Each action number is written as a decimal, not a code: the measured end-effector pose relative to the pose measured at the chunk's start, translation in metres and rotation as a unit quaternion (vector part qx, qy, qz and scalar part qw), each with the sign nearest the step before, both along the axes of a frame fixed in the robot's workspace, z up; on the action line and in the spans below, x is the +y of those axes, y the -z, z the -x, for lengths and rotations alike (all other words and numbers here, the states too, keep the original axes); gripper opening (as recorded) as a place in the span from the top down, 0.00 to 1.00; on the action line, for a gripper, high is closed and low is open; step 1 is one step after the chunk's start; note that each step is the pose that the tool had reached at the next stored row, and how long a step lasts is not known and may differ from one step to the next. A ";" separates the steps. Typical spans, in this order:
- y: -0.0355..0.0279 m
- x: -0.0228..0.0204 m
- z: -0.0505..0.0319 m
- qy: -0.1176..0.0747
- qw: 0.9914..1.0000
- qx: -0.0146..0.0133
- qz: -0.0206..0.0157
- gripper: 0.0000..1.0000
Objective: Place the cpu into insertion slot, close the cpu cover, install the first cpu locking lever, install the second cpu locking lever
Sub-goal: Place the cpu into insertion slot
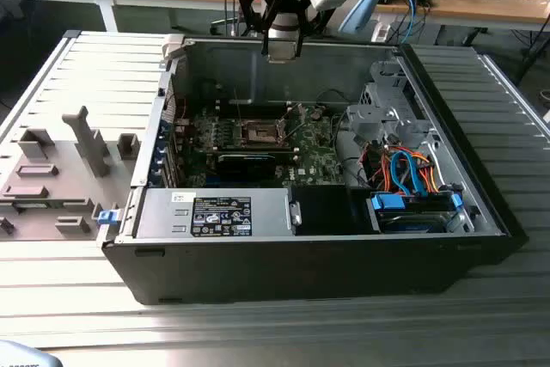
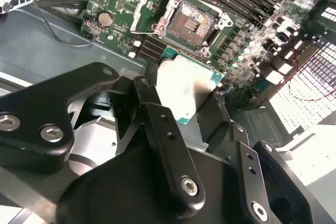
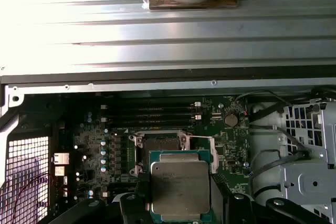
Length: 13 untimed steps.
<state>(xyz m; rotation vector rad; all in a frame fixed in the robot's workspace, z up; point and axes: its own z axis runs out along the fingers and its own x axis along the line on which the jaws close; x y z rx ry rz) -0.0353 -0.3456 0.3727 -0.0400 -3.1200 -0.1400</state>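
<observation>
In both wrist views the cpu (image 3: 180,190) (image 2: 186,85) shows a pale silvery-beige face with a teal-green border, set against the matte black claw (image 3: 181,198). The insertion slot (image 2: 191,23) has a dark brownish centre flecked with gold and a silver rim; the cpu cover (image 2: 143,10) is bright silver. The circuit board (image 1: 320,159) is green, dotted with pale parts. In the lower middle of the exterior view the case (image 1: 301,268) is black, its power supply (image 1: 163,212) silver-grey with a black-and-white label (image 1: 222,215). At centre right, cables (image 1: 404,169) run orange and blue. The desk (image 1: 516,118) is ribbed silver-grey.
</observation>
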 end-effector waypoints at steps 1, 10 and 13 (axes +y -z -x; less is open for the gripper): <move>0.0000 0.0000 0.0000 0.000 1.000 0.000 0.000 0.46; 0.0016 0.0000 0.0005 0.000 1.000 0.000 0.000 0.46; 0.0023 0.0000 0.0006 0.000 1.000 0.000 0.000 0.46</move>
